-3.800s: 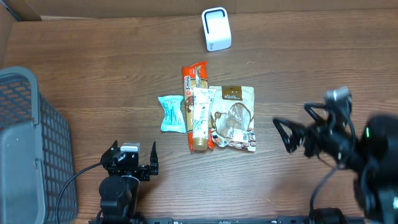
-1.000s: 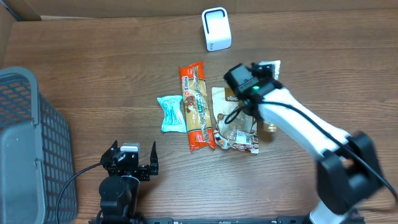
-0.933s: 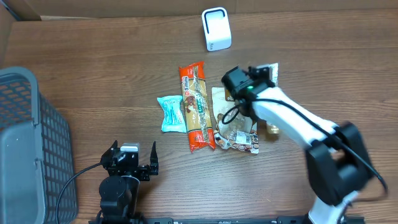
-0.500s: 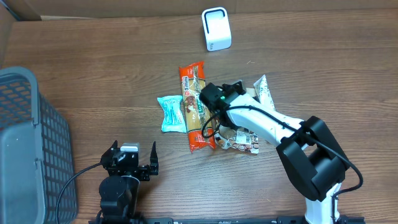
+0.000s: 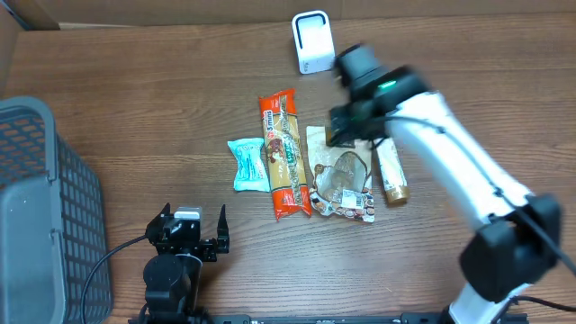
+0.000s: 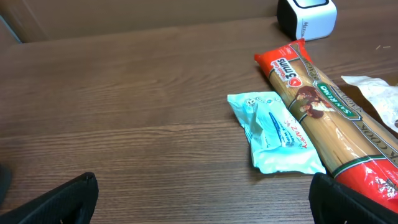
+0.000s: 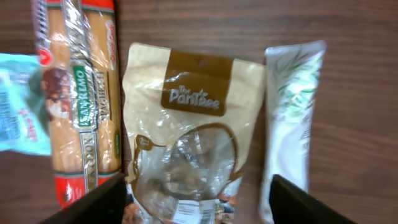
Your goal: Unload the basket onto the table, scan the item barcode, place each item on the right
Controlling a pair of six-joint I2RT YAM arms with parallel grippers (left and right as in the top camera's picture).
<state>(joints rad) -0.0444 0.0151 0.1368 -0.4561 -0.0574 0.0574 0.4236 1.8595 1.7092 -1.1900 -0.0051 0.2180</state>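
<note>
Even soft light, faint shadows, slight glare on the pasta pack [image 7: 81, 99] (right arm [image 5: 445, 135] motion-blurred overhead)

The tube [image 5: 389, 168] lies flat on the tabletop [image 5: 135, 90], free of any claw, just beside the right edge of the brown pouch [image 5: 337, 180] and nearly parallel to it. It is pale cream with what looks like a green leafy print; the wrist view is soft. Its flat crimped end points to the far side, its brownish cap to the near side. The white scanner [image 5: 312, 41] stands upright farther back, apart from it.
</note>
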